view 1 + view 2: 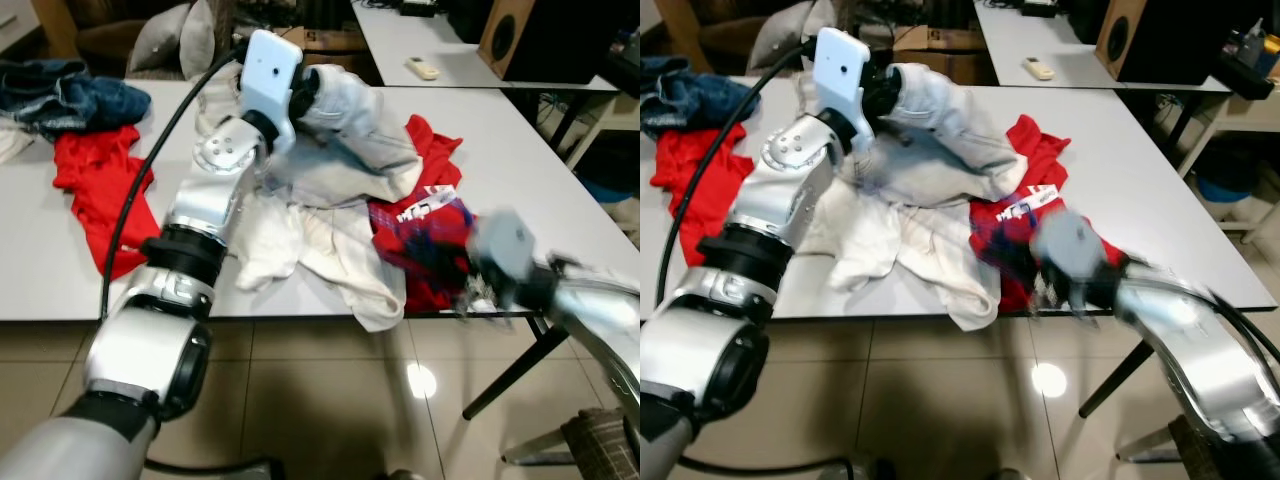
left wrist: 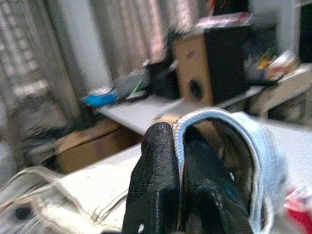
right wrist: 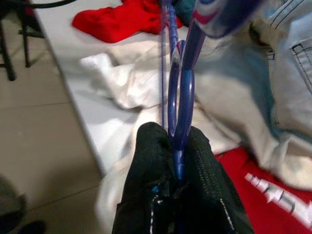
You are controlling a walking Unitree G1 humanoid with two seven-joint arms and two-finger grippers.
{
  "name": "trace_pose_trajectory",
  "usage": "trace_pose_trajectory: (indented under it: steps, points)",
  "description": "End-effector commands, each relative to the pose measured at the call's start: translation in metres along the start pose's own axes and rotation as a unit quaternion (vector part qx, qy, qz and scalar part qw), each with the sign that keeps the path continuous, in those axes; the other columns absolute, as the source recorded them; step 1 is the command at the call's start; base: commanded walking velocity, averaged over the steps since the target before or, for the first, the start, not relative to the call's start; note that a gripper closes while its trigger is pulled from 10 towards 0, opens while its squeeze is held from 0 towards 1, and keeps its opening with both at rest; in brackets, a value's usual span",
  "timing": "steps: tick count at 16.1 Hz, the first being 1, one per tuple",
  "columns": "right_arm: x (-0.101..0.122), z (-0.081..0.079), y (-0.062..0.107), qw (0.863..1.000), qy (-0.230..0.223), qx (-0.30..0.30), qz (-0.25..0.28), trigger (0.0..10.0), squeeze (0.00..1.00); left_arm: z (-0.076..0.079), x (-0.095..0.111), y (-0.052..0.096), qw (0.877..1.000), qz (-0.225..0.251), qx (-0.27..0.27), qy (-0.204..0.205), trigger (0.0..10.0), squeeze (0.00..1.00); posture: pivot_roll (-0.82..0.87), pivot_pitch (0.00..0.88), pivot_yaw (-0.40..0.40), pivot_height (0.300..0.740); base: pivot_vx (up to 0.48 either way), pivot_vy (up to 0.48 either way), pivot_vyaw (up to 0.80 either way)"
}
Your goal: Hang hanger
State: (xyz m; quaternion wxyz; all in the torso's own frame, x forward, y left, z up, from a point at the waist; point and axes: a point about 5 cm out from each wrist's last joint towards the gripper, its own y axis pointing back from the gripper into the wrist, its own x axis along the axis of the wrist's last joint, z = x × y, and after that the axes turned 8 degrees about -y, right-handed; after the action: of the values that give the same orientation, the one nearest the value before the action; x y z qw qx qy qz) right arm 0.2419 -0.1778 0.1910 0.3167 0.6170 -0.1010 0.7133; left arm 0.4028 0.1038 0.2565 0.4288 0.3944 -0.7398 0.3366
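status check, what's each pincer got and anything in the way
Left pincer shut on pale denim garment, lifted over table. Right pincer shut on blue hanger, near table edge. Heaped white clothes and red shirt underneath.

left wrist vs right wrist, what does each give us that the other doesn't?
Left wrist alone: the left gripper shut on the pale denim garment, with a wooden speaker and a cardboard box behind.

Right wrist alone: the right gripper shut on the blue hanger, with the red garment and floor tiles.

Both: black fingers clamped, the white table and the pale denim.
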Motion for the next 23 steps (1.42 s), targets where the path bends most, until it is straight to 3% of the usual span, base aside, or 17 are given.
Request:
trace_pose_trajectory:
  steps: [1,2,3,4,5,7,10,11,16,17,19,23]
  points:
    - [0.016,-0.002,0.015,1.000,0.007,0.002,0.005,10.0,0.00,0.007,-0.022,0.002,0.998,-0.052,-0.009,-0.027,10.0,0.00,0.01,0.043,0.042,0.740,0.000,0.000,0.00]
    - [0.025,-0.002,0.027,1.000,0.001,-0.002,0.008,10.0,0.00,0.011,-0.041,0.007,0.995,-0.091,-0.017,-0.044,10.0,0.00,0.00,0.043,0.043,0.740,0.000,0.000,0.00]
    - [0.028,-0.002,0.031,1.000,-0.001,-0.004,0.010,10.0,0.00,0.013,-0.047,0.008,0.994,-0.101,-0.018,-0.048,10.0,0.00,0.00,0.043,0.043,0.740,0.000,0.000,0.00]
    - [0.035,0.002,0.045,1.000,0.004,-0.016,-0.002,10.0,0.00,0.020,-0.071,0.018,0.989,-0.141,-0.034,-0.043,10.0,0.00,0.00,0.044,0.044,0.740,0.000,0.000,0.00]
    - [0.036,0.004,0.049,1.000,0.006,-0.019,-0.007,10.0,0.00,0.021,-0.076,0.021,0.987,-0.150,-0.038,-0.041,10.0,0.00,0.00,0.045,0.046,0.740,0.000,0.000,0.00]
    - [0.036,0.010,0.063,0.999,0.003,-0.050,-0.021,10.0,0.00,0.041,-0.109,0.041,0.974,-0.201,-0.103,-0.021,10.0,0.00,0.00,0.043,0.046,0.740,0.000,0.000,0.00]
    - [0.037,0.014,0.068,0.996,-0.011,-0.084,-0.016,10.0,0.00,0.055,-0.131,0.059,0.963,-0.232,-0.136,0.012,10.0,0.00,-0.01,0.042,0.044,0.740,0.000,0.000,0.00]
    - [0.035,0.020,0.066,0.993,-0.016,-0.117,-0.011,10.0,0.00,0.056,-0.132,0.062,0.963,-0.225,-0.143,0.046,10.0,1.00,-0.01,0.042,0.043,0.740,0.000,0.000,0.00]
    - [0.043,0.043,0.039,0.977,-0.032,-0.203,0.055,10.0,0.00,0.058,-0.115,0.060,0.964,-0.148,-0.201,0.093,10.0,1.00,0.00,0.038,0.036,0.740,0.000,0.000,0.00]
    - [0.047,0.054,0.025,0.971,-0.028,-0.228,0.066,10.0,0.00,0.059,-0.104,0.064,0.958,-0.115,-0.242,0.098,10.0,1.00,0.00,0.036,0.040,0.740,0.000,0.000,0.00]
    - [0.056,0.081,-0.004,0.958,-0.022,-0.272,0.085,10.0,0.00,0.057,-0.072,0.086,0.936,-0.055,-0.336,0.095,10.0,1.00,0.02,0.031,0.024,0.740,0.000,0.000,0.00]
    - [0.064,0.093,-0.033,0.957,0.002,-0.275,0.093,10.0,0.00,0.039,-0.034,0.105,0.926,-0.011,-0.366,0.088,10.0,1.00,0.05,0.026,0.000,0.740,0.000,0.000,0.00]
